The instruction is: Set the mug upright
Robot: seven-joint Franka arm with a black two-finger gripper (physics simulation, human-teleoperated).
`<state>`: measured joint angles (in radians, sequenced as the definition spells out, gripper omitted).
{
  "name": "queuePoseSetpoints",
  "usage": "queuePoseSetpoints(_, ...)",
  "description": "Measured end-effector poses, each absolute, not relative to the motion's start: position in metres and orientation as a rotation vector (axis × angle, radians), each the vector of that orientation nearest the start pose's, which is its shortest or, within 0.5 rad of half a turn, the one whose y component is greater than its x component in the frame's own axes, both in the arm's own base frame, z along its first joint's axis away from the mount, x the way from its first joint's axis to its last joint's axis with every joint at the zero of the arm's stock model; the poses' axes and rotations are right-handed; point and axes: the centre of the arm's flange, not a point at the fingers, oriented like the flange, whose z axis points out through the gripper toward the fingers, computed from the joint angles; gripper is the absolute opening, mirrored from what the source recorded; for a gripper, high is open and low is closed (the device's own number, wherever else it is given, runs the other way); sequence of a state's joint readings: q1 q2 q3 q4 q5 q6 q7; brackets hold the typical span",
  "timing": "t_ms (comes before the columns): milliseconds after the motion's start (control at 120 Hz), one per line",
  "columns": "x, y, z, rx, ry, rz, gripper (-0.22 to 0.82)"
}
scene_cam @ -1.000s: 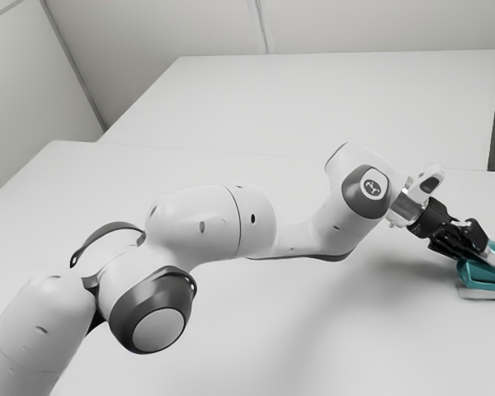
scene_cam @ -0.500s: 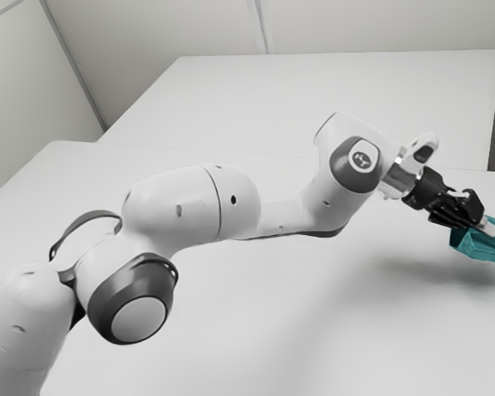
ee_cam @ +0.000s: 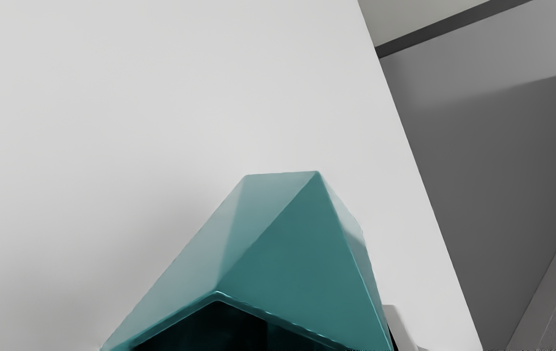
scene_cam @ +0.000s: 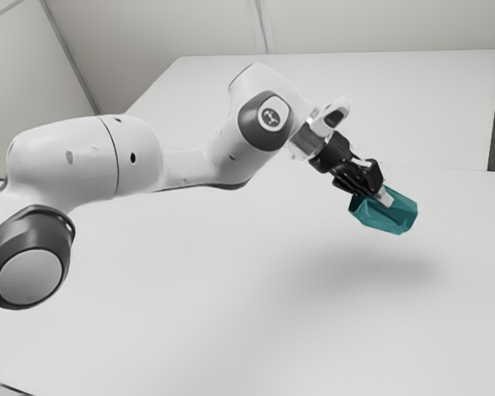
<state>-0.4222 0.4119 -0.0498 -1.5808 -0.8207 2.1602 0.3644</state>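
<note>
The teal mug (ee_cam: 297, 263) looks smooth and softly glossy, the white tabletop (scene_cam: 190, 313) smooth and matt

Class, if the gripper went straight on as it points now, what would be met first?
The gripper, jaws holding the mug, slants down toward the table. The mug would probably touch the table first; where exactly is unclear.

Arm (scene_cam: 202, 167) raised, outstretched, fingers (scene_cam: 385, 197) aslant downward in a grip

Exterior view beside arm (scene_cam: 82, 169), angled down, wrist view close in, apparently tilted, mug (ee_cam: 302, 263) and table (ee_cam: 112, 97) shared
</note>
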Motion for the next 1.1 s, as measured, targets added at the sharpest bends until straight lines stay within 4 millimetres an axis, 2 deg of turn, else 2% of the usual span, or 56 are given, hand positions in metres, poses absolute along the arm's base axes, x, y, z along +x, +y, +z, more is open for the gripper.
queuePoseSetpoints(142,0.602,-0.304,0.461,2.437,-0.553,0.171,-0.18)
queuePoseSetpoints(250,0.596,-0.281,0.477,2.534,-0.614,0.146,-0.18)
queuePoseSetpoints(392,0.584,-0.238,0.47,2.666,-0.617,0.044,-0.18)
queuePoseSetpoints(675,0.549,-0.17,0.466,2.904,-0.605,-0.136,-0.18)
queuePoseSetpoints(900,0.528,-0.137,0.455,3.054,-0.577,-0.239,-0.18)
queuePoseSetpoints(1100,0.509,-0.113,0.436,3.159,-0.523,-0.279,-0.18)
